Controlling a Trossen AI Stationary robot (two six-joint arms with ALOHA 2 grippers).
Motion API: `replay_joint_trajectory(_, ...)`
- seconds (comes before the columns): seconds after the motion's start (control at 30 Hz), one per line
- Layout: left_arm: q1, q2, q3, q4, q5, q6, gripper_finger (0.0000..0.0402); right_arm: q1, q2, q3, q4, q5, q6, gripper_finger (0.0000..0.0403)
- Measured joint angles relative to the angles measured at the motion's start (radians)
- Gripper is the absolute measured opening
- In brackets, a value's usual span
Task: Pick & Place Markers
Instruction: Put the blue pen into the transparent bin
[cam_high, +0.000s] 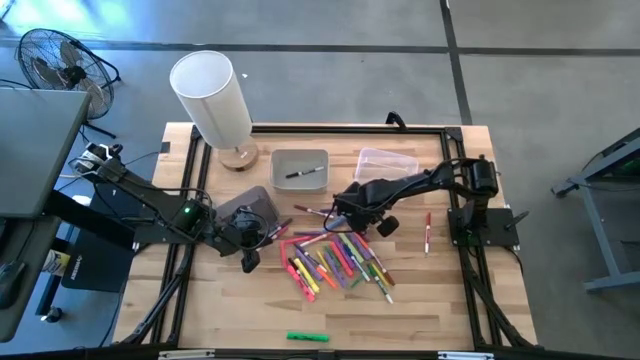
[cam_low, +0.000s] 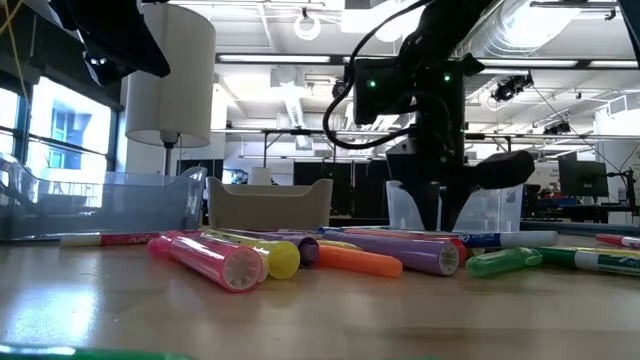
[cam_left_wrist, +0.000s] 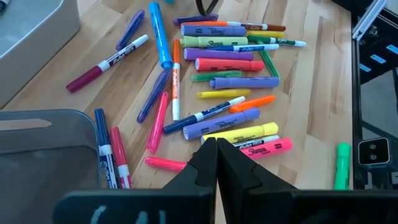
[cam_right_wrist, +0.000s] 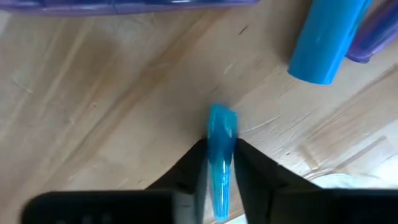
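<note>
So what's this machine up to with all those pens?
It's sorting a scattered pile of coloured markers on the wooden table. The right pincer has its fingers around a small blue marker at the pile's far edge. The left pincer waits shut beside the pile. One black marker already lies in the grey plastic bin.

Light wood-grain table (cam_high: 420, 320) with black frame rails (cam_high: 350, 129). Markers (cam_high: 335, 262) in pink, yellow, orange, purple, green, blue and red; one bright green marker (cam_high: 307, 337) lies apart, one red-and-white marker (cam_high: 428, 232) too. Translucent blue marker (cam_right_wrist: 220, 155) between the black fingers of the right gripper (cam_right_wrist: 219, 163). Grey bin (cam_high: 300, 171) with a black-and-white marker; clear bin (cam_high: 386, 162). White lamp shade (cam_high: 211, 97) on a wooden base (cam_high: 238, 156).
</note>
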Motion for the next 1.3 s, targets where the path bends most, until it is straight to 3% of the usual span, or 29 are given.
replay_joint_trajectory(0.1,0.0,0.0,0.0,-0.005,0.0,0.0,0.0,0.0,0.0,0.0,0.001,-0.023,0.037,0.0024)
replay_joint_trajectory(0.5,0.0,0.0,0.0,-0.006,-0.001,0.0,0.0,0.013,-0.053,-0.008,-0.008,-0.121,0.16,0.0025)
replay_joint_trajectory(0.87,0.0,0.0,0.0,0.004,-0.001,0.0,0.0,-0.002,-0.371,-0.006,-0.027,-0.092,0.356,0.0027)
replay_joint_trajectory(1.1,0.0,0.0,0.0,0.012,-0.001,0.0,0.0,-0.17,-0.533,-0.004,-0.024,0.037,0.516,0.0025)
replay_joint_trajectory(1.3,0.001,0.0,0.0,0.015,-0.002,0.0,0.0,-0.378,-0.505,-0.004,-0.028,-0.014,0.603,0.0025)
